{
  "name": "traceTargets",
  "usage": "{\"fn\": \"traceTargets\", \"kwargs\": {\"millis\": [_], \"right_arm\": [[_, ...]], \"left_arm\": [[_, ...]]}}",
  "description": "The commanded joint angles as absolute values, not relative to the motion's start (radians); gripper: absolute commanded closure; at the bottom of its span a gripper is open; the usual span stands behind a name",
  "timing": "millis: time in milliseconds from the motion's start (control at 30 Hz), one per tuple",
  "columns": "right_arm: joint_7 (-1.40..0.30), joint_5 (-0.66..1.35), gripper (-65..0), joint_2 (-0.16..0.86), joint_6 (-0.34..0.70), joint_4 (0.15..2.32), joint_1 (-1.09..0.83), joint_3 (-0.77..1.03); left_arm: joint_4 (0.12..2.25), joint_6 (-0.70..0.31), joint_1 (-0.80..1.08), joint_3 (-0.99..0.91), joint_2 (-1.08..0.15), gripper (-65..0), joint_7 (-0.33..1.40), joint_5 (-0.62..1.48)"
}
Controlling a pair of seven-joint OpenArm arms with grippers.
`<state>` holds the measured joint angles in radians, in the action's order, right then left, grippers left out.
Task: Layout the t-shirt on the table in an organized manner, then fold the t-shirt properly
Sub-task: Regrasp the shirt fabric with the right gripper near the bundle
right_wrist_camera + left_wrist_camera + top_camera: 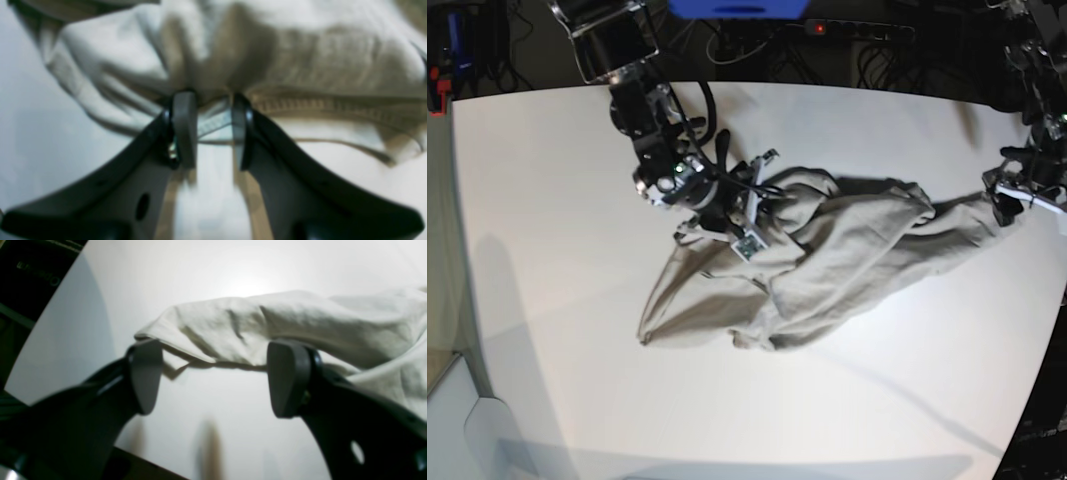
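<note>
The t-shirt (827,260), light beige-grey, lies crumpled in a long heap across the middle of the white table (547,200). My right gripper (752,225) is at the heap's upper left end. In the right wrist view its jaws (213,128) stand narrow, not yet closed on a bunched fold of the t-shirt (300,63) beside a ribbed collar band. My left gripper (1007,198) is at the shirt's far right tip. In the left wrist view it (217,376) stands wide open above a hemmed edge of the t-shirt (300,320), with that edge in view between its fingertips.
Dark floor with cables and a power strip (857,30) lies beyond the table's far edge. A blue object (737,8) sits at the top. The table's curved edge (43,316) runs close to the left gripper's left side.
</note>
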<state>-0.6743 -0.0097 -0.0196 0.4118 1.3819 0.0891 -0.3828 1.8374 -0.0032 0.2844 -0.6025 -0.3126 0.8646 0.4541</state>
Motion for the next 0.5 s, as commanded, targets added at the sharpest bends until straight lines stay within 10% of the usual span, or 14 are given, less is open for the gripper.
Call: {"fn": "traceTargets", "kwargs": {"millis": [0,467], "right_arm": [[-0.673,-0.004,-19.7,-0.027,0.427,1.371,0.104,-0.383],[-0.727,-0.007,-0.8,0.053,0.429,1.345,0.114,-0.381]], "left_arm": [[1.857,-0.005,0.278,-0.611,-0.326,-47.7,0.848,0.458],[1.857,-0.005,0.272,-0.611,-0.326,-47.7,0.842,0.46]]}}
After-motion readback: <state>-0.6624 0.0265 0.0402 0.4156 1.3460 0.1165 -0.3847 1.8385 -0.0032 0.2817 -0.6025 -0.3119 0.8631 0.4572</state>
